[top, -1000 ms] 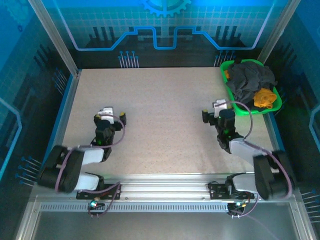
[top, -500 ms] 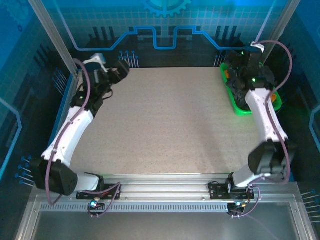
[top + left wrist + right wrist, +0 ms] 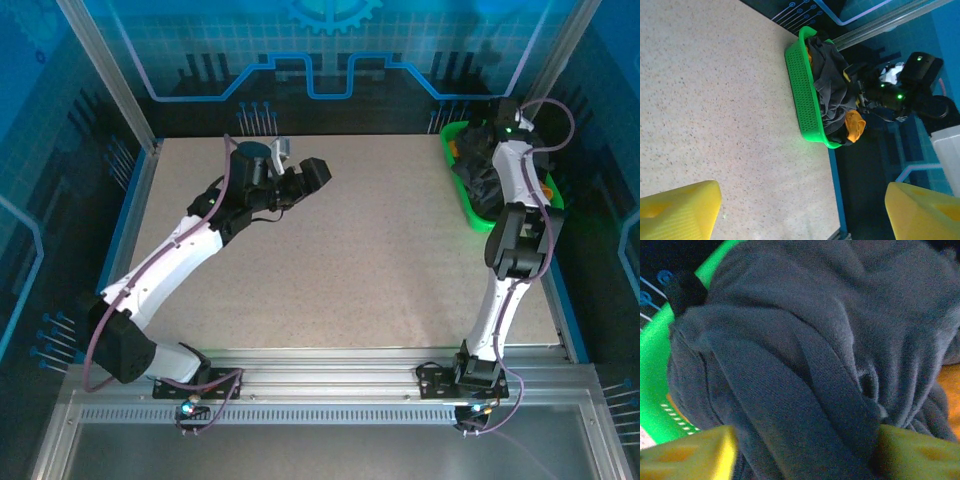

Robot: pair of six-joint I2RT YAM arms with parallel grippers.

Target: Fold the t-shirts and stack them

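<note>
Basket (image 3: 801, 95) reached, right pincer (image 3: 805, 452) astride grey t-shirt (image 3: 815, 340)

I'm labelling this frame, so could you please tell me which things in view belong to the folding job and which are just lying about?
Job: grey t-shirt, orange t-shirt.
Lying about: green basket holding both shirts, table.

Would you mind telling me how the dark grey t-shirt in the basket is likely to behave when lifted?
Probably floppy: the grey t-shirt lies in soft folds, so it should drape and sag. It may drag the orange t-shirt bunched against it in the basket.
</note>
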